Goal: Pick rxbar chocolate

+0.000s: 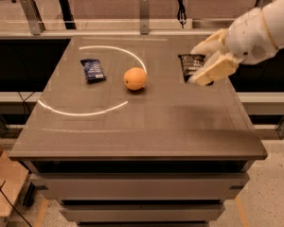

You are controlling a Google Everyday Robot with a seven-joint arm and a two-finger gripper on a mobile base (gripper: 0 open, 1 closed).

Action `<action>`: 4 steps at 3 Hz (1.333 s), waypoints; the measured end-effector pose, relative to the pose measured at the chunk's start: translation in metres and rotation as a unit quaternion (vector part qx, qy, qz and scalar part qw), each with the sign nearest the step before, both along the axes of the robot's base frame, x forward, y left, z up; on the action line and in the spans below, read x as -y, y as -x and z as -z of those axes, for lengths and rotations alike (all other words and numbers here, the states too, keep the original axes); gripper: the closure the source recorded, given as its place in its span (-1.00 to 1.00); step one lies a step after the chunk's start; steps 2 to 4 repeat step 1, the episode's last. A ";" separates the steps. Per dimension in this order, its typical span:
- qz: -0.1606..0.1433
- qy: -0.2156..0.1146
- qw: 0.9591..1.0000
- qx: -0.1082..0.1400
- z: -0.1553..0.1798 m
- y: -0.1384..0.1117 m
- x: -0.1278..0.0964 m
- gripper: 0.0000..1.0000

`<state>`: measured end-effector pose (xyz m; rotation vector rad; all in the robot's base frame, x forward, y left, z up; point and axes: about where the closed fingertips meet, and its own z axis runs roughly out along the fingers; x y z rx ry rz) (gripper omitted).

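Gripper [196, 66] sits over the right side of the table [146, 126], reaching in from the right on a white arm [260, 32]. Its two cream fingers are clamped on the chocolate bar [189, 63]: one finger lies along the bar's far edge, and the other crosses its near right corner. The bar's left part sticks out from between them, towards the middle of the table. Its long axis seems to run from near to far, roughly square to the arm's reach. It is already off the tabletop, and the grasp looks made.

At the near edge, the table's front shows drawer-like panels, with a cardboard box [0, 183] on the floor at the lower left. The brown tabletop is flat and matte, and a thin bright arc [109, 47] curves across its left half. An orange [135, 78] sits near the middle, well apart from the gripper. A blue packet [93, 70] lies further left, inside the arc. Beyond the table's far edge runs a rail with metal posts [144, 6].
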<state>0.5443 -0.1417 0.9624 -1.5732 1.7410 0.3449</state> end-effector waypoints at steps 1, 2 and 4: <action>0.001 -0.003 1.000 0.018 -0.019 -0.004 0.001 1.00; 0.001 -0.003 1.000 0.018 -0.019 -0.004 0.001 1.00; 0.001 -0.003 1.000 0.018 -0.019 -0.004 0.001 1.00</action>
